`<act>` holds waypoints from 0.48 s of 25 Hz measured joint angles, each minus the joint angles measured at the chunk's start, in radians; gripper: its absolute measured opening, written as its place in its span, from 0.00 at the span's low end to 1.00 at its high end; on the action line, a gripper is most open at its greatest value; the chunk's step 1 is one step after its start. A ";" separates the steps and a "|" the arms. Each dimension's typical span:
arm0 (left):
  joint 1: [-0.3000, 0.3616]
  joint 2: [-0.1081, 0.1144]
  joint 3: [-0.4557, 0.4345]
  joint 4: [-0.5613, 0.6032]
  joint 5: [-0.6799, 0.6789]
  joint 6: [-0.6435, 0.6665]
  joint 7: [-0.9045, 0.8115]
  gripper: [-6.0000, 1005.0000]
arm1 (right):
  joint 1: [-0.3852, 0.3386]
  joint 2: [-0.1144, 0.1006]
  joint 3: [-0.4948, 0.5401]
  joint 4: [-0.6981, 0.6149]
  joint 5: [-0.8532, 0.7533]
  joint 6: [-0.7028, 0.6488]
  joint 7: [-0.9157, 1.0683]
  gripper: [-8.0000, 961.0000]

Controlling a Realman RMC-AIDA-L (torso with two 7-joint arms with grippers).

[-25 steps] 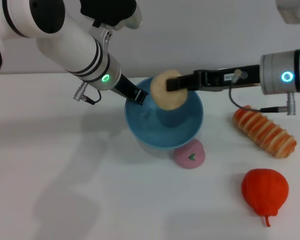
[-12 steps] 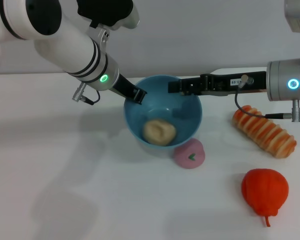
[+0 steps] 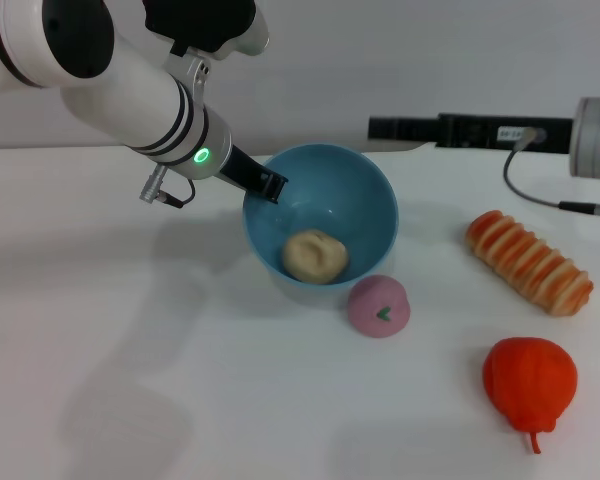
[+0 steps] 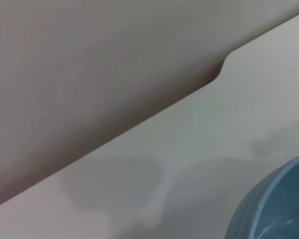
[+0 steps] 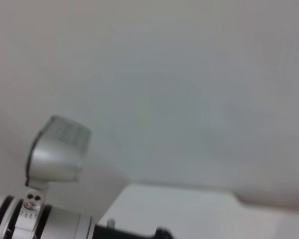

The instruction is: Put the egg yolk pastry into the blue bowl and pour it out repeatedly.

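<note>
The egg yolk pastry (image 3: pixel 315 255) lies inside the blue bowl (image 3: pixel 365 190), resting on the lower part of its inner wall; nothing else is in the bowl. The bowl is tilted, its opening facing up and toward the camera. The left gripper (image 3: pixel 269 186) is clamped on the bowl's rim on the left side, fingers pinching the wall. In the left wrist view only a curved section of the bowl (image 4: pixel 274 204) shows. The right gripper (image 3: pixel 382 128) hangs beyond the bowl's far rim, clear of it and holding nothing (finger spacing cannot be told). A pink bun (image 3: pixel 378 306) touches the bowl's near side. A striped bread (image 3: pixel 528 262) lies well right of the bowl on the white table (image 3: pixel 130 380), with a red fruit (image 3: pixel 528 378) nearer the camera.
</note>
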 joint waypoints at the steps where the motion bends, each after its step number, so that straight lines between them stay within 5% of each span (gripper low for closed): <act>1: 0.000 0.000 0.000 0.000 0.000 0.001 0.000 0.01 | -0.006 0.001 0.007 0.000 0.022 0.004 -0.047 0.61; 7: 0.001 -0.001 0.001 -0.004 0.000 0.007 0.000 0.01 | -0.082 0.024 -0.003 0.023 0.224 0.013 -0.512 0.61; 12: 0.001 -0.001 0.001 -0.004 0.000 0.008 0.000 0.01 | -0.099 0.025 0.000 0.060 0.231 0.048 -0.637 0.61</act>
